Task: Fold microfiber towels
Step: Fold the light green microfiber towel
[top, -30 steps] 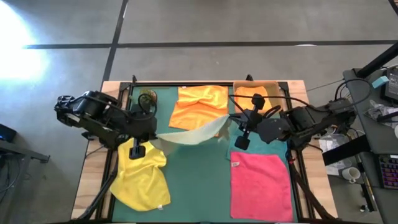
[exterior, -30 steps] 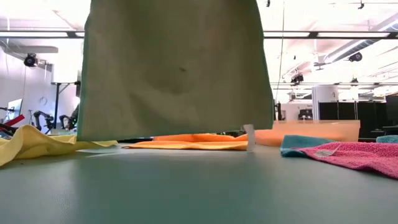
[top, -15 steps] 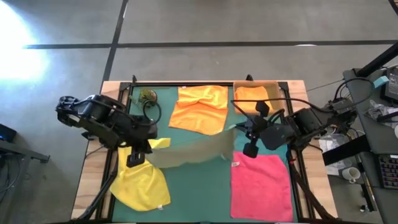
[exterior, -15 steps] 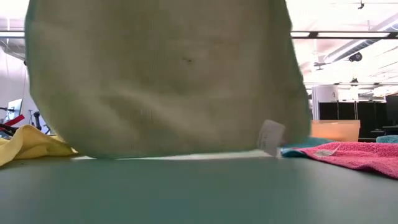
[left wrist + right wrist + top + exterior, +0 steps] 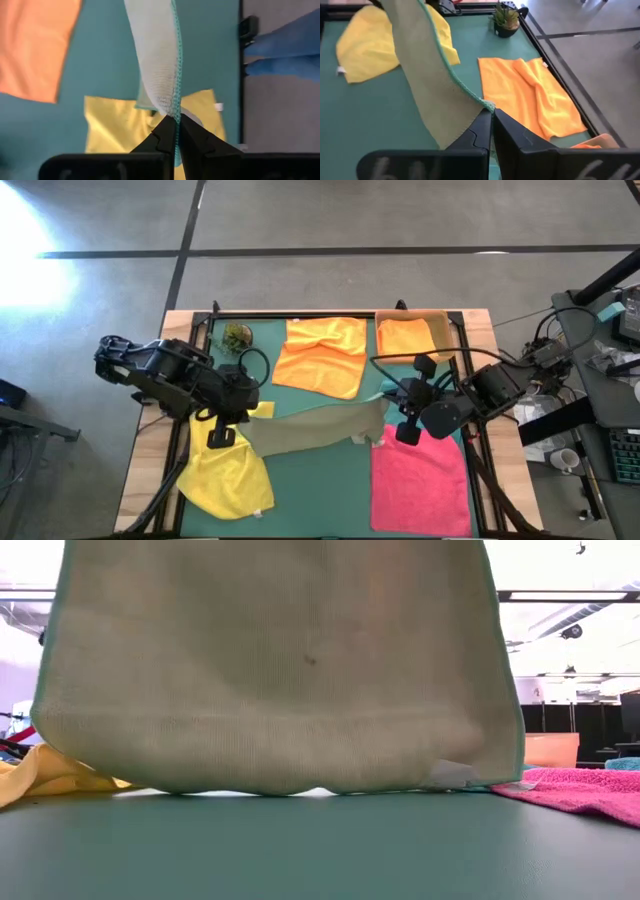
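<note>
Pale olive towel [image 5: 315, 430] edged in teal stitching, pinched between dark fingers [image 5: 167, 137]; yellow towel [image 5: 228, 475] beneath the left fingers, pink towel [image 5: 420, 480] beside the right, plain orange towel [image 5: 322, 355] beyond, dark green surface [image 5: 320, 490]

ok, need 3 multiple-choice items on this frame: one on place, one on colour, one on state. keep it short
1. Where is the plant ball?
A. far left corner of the mat
B. on the pink towel
C. in the tray

2. What colour is the towel held up between the two end effectors?
A. pink
B. olive green
C. orange

3. The left end effector is:
A. open above the mat
B. shut on the olive towel
C. shut on the yellow towel

Answers:
1 A: the plant ball sits by the mat's far left corner.
2 B: the olive towel spans both.
3 B: the left end effector pinches its edge; the right end effector grips the other corner.
</note>
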